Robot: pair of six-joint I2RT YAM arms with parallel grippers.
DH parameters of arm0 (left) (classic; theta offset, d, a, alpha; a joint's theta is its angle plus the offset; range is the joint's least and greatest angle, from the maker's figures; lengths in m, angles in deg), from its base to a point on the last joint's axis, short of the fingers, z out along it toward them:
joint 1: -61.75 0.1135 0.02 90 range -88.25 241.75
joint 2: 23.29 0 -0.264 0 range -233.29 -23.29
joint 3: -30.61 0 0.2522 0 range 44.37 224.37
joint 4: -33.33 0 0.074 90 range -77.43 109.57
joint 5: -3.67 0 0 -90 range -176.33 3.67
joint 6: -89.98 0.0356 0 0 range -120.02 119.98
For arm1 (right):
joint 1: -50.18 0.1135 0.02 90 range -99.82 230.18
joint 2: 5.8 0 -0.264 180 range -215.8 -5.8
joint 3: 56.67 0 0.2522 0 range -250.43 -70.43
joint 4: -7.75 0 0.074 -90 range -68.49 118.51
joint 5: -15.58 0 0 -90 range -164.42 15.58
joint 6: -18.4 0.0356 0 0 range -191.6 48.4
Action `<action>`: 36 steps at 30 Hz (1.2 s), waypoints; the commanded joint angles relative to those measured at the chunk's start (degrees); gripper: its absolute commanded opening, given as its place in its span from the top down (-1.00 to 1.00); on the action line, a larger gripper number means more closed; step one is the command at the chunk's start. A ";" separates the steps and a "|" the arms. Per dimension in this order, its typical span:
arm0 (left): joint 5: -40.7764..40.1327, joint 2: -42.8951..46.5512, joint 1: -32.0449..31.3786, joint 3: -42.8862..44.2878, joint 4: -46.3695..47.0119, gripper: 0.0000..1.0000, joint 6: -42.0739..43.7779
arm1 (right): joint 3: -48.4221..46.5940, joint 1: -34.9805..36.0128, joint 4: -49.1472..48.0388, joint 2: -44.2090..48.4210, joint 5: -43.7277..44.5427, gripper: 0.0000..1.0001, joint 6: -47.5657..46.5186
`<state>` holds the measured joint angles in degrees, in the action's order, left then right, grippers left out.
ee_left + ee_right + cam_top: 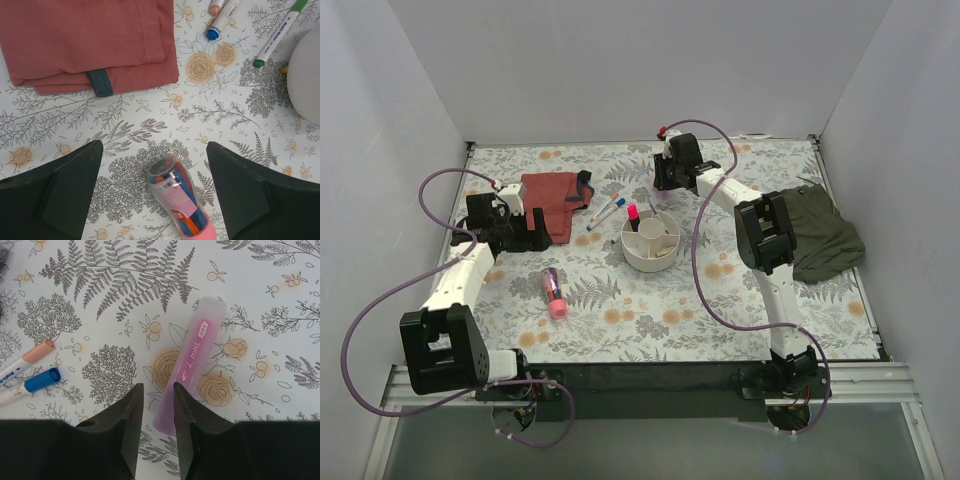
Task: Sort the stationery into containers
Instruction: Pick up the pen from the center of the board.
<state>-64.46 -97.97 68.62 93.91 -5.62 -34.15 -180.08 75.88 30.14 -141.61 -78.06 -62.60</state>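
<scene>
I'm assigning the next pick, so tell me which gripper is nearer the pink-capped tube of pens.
Left. The left gripper hangs over the pink-capped tube, jaws open either side of it. The right gripper is far off, beyond the white organiser, at a pink marker.

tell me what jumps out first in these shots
A round white plastic desk organiser sits mid-table, a pink-capped highlighter standing in it. The right gripper hangs, jaws narrowly apart, at the end of a translucent pink tube. A folded rust-red cloth lies at the back left.
</scene>
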 commanded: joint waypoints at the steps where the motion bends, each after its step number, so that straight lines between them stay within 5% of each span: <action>1: 0.55 -0.03 -0.20 1.53 1.19 -0.71 0.03 | 1.09 0.23 -0.54 3.53 -0.40 0.24 0.76; 36: 1.34 -1.79 -0.28 1.26 3.92 -0.71 -0.85 | 8.22 0.50 6.76 7.13 6.54 0.23 -14.35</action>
<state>-64.04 -99.93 68.65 93.93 -2.69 -34.98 -173.39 76.25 34.35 -137.96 -72.36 -74.60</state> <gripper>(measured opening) 0.856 0.382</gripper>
